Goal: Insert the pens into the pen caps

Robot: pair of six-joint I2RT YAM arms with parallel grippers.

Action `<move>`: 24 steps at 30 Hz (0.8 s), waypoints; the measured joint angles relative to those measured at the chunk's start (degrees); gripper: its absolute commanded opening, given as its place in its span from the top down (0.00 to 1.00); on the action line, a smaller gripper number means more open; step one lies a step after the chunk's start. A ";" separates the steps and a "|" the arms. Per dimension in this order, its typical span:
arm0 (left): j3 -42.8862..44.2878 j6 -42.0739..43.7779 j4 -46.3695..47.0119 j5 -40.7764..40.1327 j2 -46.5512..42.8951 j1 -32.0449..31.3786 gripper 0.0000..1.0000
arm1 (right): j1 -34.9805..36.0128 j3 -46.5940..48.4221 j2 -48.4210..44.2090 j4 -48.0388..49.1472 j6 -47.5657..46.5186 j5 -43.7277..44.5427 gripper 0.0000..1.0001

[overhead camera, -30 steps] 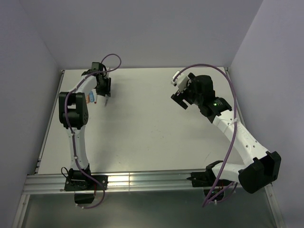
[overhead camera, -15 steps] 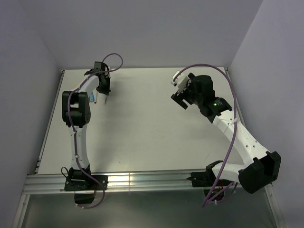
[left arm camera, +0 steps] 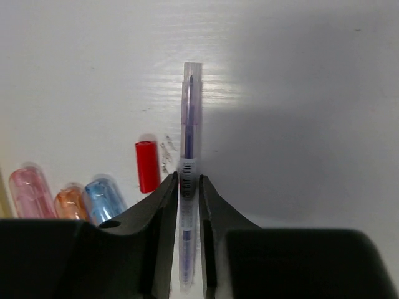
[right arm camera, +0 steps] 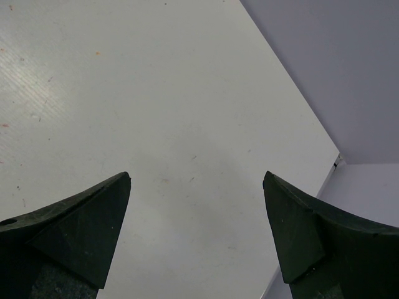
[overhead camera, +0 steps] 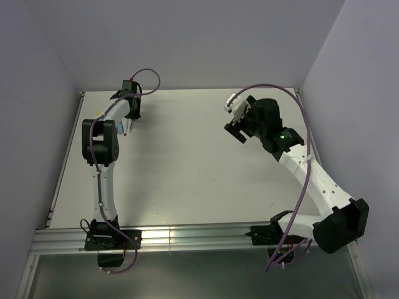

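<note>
My left gripper is shut on a thin clear pen with a blue refill and a barcode label. The pen sticks out forward between the jaws, tip toward the white table. A small red pen cap lies on the table just left of the pen, apart from it. Stubby pink, orange and blue pens lie at the lower left, partly hidden by my finger. In the top view the left gripper is at the far left of the table. My right gripper is open and empty, held above the table right of centre, toward the back.
The table's right edge and the grey side wall run close beside the right gripper. The back wall stands just beyond the left gripper. An aluminium rail runs along the near edge by the arm bases.
My left gripper has moved a little to the left and toward the back wall with the pen in it. The right arm has not moved.
</note>
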 measured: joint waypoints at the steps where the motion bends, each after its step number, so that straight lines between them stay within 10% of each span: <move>1: -0.13 0.22 0.33 -0.44 0.00 0.11 0.73 | 0.00 0.00 0.00 0.00 0.00 -0.02 0.06; 24: -0.83 2.71 -1.53 -2.01 -1.36 0.17 0.53 | 0.00 0.00 0.00 0.00 0.02 -0.04 0.06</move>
